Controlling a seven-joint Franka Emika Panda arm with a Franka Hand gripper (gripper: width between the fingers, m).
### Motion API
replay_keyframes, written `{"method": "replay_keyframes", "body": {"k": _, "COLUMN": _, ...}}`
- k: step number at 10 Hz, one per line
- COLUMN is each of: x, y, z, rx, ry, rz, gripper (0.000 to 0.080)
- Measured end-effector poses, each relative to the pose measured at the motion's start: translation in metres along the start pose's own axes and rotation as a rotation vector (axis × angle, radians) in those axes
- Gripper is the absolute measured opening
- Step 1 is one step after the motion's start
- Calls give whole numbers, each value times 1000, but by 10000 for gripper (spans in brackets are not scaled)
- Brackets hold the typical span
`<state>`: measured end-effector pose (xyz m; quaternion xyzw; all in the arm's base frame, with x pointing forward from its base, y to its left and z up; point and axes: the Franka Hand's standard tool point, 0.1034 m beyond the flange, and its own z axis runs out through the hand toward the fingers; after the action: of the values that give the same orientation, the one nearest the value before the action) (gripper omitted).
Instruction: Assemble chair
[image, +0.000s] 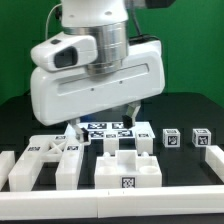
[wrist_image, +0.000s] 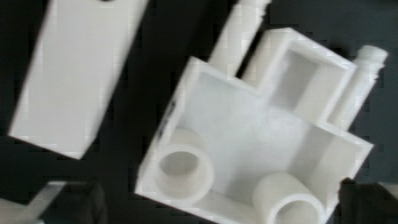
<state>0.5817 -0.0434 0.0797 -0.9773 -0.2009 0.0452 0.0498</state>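
The tool (image: 100, 122) hangs low over the black counter (image: 185, 115), jaws fully spread and grasping nothing. The chair parts lie loose on the counter. The X-braced panel (image: 50, 152) is at the exterior view's left and a tagged post (image: 171, 138) at its right. In the wrist view, a socketed frame part (wrist_image: 267, 140) lies below the tool, just beside a flat slab (wrist_image: 80, 80), with a gap between them.
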Motion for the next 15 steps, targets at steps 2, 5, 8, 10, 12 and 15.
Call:
{"method": "replay_keyframes", "body": {"k": 2, "x": 0, "y": 1, "z": 0, "rx": 0, "ry": -1, "rz": 1, "gripper": 650}}
{"method": "replay_keyframes", "body": {"k": 5, "x": 9, "y": 12, "z": 12, "rx": -6, "ry": -10, "rz": 272, "gripper": 650}}
{"method": "replay_keyframes", "body": {"k": 8, "x": 18, "y": 8, "z": 26, "rx": -5, "ry": 3, "rz": 331, "gripper": 650}}
{"method": "replay_keyframes", "body": {"k": 10, "x": 11, "y": 8, "z": 40, "rx": -24, "ry": 31, "rz": 326, "gripper": 650}}
{"method": "replay_keyframes", "body": {"k": 12, "x": 0, "y": 5, "z": 55, "rx": -28, "ry": 27, "rz": 326, "gripper": 650}}
{"method": "replay_keyframes", "body": {"k": 15, "x": 1, "y": -3, "z": 68, "rx": -27, "ry": 24, "rz": 320, "gripper": 650}}
